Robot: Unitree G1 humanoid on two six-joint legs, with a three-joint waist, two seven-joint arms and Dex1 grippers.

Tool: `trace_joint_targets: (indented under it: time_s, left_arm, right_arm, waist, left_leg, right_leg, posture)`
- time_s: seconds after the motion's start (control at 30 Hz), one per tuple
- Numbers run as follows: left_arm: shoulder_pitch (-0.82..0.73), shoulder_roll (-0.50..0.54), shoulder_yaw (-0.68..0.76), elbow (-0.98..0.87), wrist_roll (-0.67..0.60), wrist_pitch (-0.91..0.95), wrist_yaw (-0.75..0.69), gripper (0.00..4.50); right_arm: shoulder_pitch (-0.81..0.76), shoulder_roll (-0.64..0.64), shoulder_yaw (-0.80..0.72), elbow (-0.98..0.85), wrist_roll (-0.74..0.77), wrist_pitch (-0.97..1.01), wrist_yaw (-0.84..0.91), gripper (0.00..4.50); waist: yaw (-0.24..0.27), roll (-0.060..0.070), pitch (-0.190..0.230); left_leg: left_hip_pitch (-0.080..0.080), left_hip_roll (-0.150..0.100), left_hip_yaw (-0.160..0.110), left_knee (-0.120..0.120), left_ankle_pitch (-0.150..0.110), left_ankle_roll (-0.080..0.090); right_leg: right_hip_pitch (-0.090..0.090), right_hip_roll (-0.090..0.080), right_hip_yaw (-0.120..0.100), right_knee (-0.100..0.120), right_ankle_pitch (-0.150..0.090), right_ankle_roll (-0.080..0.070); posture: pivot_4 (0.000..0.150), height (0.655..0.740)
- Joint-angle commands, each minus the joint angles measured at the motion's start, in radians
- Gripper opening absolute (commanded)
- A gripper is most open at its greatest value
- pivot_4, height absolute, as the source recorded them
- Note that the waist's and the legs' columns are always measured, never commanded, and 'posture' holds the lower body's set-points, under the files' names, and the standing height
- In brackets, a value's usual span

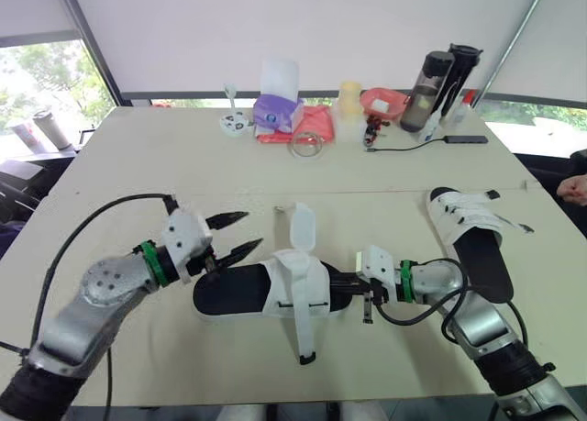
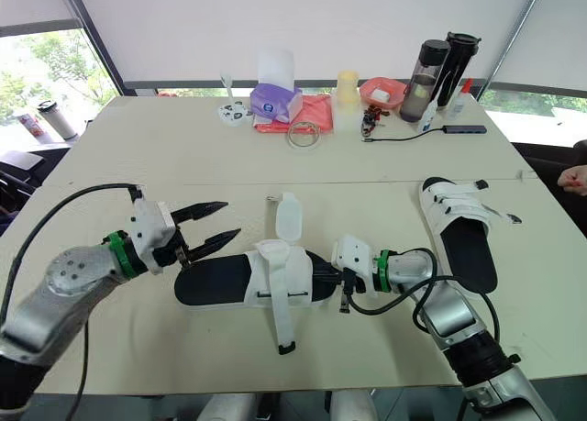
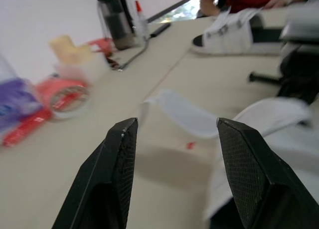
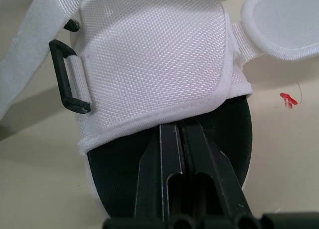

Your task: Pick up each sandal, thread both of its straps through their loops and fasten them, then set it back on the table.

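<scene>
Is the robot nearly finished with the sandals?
About halfway, I think. The far sandal lies on the table with its straps across, seemingly done. The near sandal is in hand: the shut right end effector rests on its sole, and the open left end effector hovers beside it. Its two straps hang loose, so threading and fastening are left.

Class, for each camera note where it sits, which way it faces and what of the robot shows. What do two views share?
Head eyes: on the head, facing forward and down over the beige table; left end effector and right end effector show.
Left wrist: along the open left fingers, across the table.
Right wrist: along the shut right fingers, onto the black-soled sandal with white fabric straps.
Shared: all views hold that sandal.
</scene>
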Motion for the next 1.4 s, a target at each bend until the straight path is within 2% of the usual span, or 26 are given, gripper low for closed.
trace_joint_targets:
  time_s: [0.03,0.13,0.33,0.6,0.83,1.07,1.4]
  left_arm:
    - [0.021,0.034,0.077,-0.130,-0.227,0.207,0.031,2.57]
    - [0.117,0.082,0.102,-0.223,-0.306,0.299,-0.012,2.57]
    - [0.241,0.074,0.135,-0.253,-0.301,0.357,-0.025,2.57]
    - [0.298,0.017,0.090,-0.298,-0.269,0.390,-0.039,2.57]
    - [0.344,0.010,0.056,-0.313,-0.269,0.438,-0.066,2.57]
    - [0.291,-0.050,-0.032,-0.237,-0.190,0.456,-0.075,2.57]
    - [0.143,-0.228,-0.146,-0.125,-0.137,0.505,-0.056,2.57]
  right_arm:
    - [0.039,-0.022,0.012,0.063,-0.036,0.038,-0.001,0.00]
    - [0.049,-0.024,0.016,0.047,-0.030,0.049,0.005,0.00]
    - [0.069,-0.032,0.014,0.009,-0.023,0.069,0.006,0.00]
    - [0.112,-0.042,-0.001,-0.065,-0.009,0.107,-0.003,0.00]
    - [0.159,-0.051,-0.017,-0.143,0.003,0.152,-0.025,0.00]
    - [0.173,-0.053,-0.029,-0.168,0.011,0.180,-0.041,0.00]
    - [0.187,-0.060,-0.041,-0.192,0.017,0.199,-0.057,0.00]
  waist:
    - [0.000,0.000,0.000]
    - [0.000,0.000,0.000]
    - [0.003,0.001,0.000]
    - [0.005,0.001,0.000]
    - [0.006,0.001,0.000]
    - [0.006,0.001,0.000]
    - [0.008,0.001,0.000]
  left_leg:
    - [0.000,0.000,0.000,-0.001,0.000,0.000]
    - [0.001,0.000,0.000,-0.002,0.000,0.000]
    - [0.001,0.000,0.001,-0.002,0.000,0.000]
    - [-0.002,-0.001,0.001,-0.008,0.000,0.000]
    - [-0.002,-0.001,0.001,-0.011,-0.003,-0.002]
    - [-0.001,-0.001,0.001,-0.010,-0.004,-0.002]
    - [-0.001,-0.001,0.001,-0.009,-0.003,-0.002]
  right_leg:
    - [0.000,0.000,0.000,0.000,0.000,0.000]
    - [-0.002,0.000,0.000,-0.001,-0.001,-0.001]
    - [-0.002,0.000,0.000,-0.003,0.000,-0.004]
    - [-0.003,-0.002,0.001,-0.005,-0.002,-0.004]
    - [-0.005,-0.001,0.001,-0.005,-0.006,-0.007]
    - [-0.003,-0.002,0.001,-0.005,-0.006,-0.007]
    - [-0.003,-0.001,0.000,-0.005,-0.006,-0.007]
  posture:
    - [0.150,0.7400]
    - [0.150,0.7400]
    - [0.150,0.7400]
    - [0.150,0.7400]
    - [0.150,0.7400]
    - [0.150,0.7400]
    - [0.150,0.7400]
